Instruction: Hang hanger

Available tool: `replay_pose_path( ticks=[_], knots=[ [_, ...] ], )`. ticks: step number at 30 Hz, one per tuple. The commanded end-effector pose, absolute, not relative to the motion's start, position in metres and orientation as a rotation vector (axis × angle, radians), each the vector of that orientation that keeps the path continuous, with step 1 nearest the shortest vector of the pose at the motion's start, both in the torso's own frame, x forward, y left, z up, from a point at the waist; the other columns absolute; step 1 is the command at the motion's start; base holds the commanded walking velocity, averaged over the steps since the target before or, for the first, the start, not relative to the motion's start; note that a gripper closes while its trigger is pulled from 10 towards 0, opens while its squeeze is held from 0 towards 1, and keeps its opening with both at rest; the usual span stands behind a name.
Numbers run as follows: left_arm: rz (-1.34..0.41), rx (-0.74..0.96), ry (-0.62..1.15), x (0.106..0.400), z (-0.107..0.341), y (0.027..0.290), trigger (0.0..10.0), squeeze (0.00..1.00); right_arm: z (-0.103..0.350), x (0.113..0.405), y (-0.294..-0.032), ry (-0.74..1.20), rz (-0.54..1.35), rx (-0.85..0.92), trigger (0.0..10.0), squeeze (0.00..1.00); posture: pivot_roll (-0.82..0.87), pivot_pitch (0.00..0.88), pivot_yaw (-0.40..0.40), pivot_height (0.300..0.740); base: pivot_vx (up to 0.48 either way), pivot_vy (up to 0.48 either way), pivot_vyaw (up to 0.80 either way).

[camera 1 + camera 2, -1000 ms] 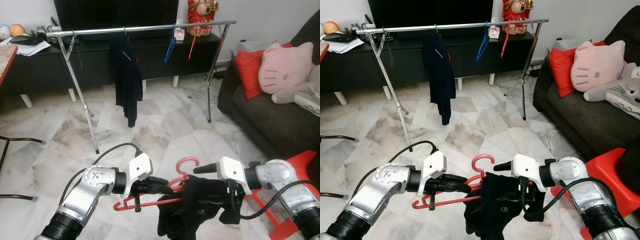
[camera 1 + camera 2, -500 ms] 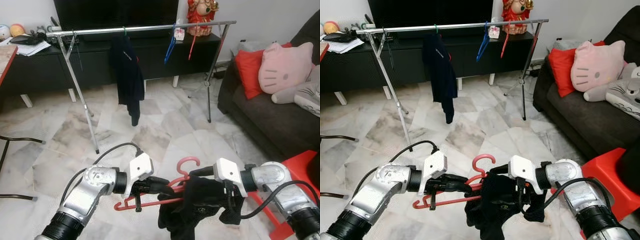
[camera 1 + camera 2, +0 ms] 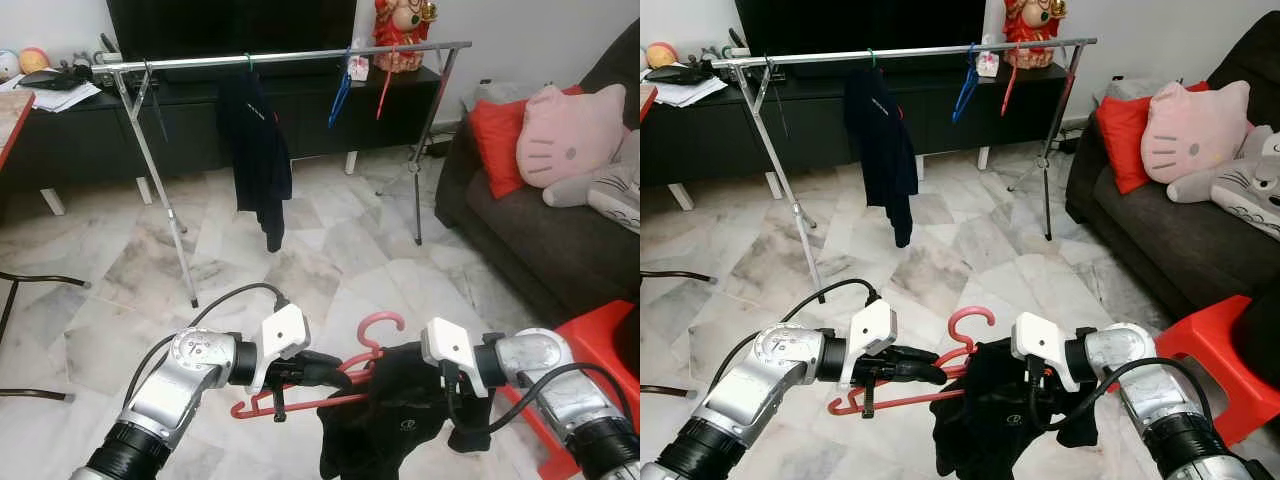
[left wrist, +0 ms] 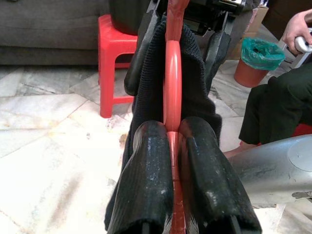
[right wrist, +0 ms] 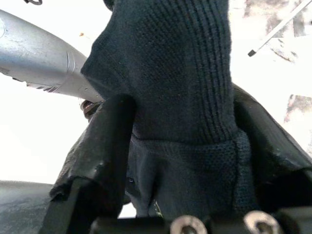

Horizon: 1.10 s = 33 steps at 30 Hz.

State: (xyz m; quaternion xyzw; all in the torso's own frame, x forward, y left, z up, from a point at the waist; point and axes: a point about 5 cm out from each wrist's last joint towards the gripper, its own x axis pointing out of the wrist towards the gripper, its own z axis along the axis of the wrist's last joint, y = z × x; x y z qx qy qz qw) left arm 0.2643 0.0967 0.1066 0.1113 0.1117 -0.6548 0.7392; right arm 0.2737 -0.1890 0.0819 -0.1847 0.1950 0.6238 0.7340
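Head view: left gripper clamped on red hanger, just beside right gripper, open around black garment draped over hanger. Clothes rail well ahead; one dark jacket, two bare hangers.
Left wrist: fingers pinch hanger.
Right wrist: fingers open around knit.
Risk: garment slipping off during carry.

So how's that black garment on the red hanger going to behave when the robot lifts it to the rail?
Probably floppy: the black garment droops in folds below the red hanger. It looks like light knit, loose between the open right gripper fingers. It may slide, since the left gripper clamps only the bare hanger bar.
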Motion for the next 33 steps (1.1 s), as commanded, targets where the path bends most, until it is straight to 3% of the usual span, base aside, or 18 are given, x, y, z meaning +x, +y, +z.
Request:
replay_pose_path(
  ticks=[1,28,29,30,33],
  knots=[
    [-1.484,0.264,0.184,0.266,0.119,0.088,10.0,0.00,0.086,0.278,-0.190,0.414,1.363,-0.418,0.0,0.00,-0.09,0.000,-0.095,0.740,0.000,0.000,0.00],
    [-1.548,0.309,0.137,0.266,0.126,0.077,10.0,0.00,0.093,0.282,-0.185,0.388,1.380,-0.407,0.0,0.00,-0.10,0.000,-0.093,0.740,0.000,0.000,0.00],
    [-1.548,0.307,0.131,0.267,0.127,0.076,10.0,0.11,0.093,0.282,-0.185,0.387,1.380,-0.408,0.0,0.00,-0.09,0.000,-0.091,0.740,0.000,0.000,0.00],
    [-1.549,0.290,0.140,0.269,0.127,0.077,10.0,1.00,0.092,0.283,-0.185,0.392,1.374,-0.417,0.0,0.00,-0.09,0.000,-0.089,0.740,0.000,0.000,0.00],
    [-1.556,0.293,0.145,0.269,0.127,0.078,10.0,1.00,0.092,0.283,-0.185,0.395,1.373,-0.424,0.0,0.00,-0.09,0.000,-0.089,0.740,0.000,0.000,0.00]
  ],
)
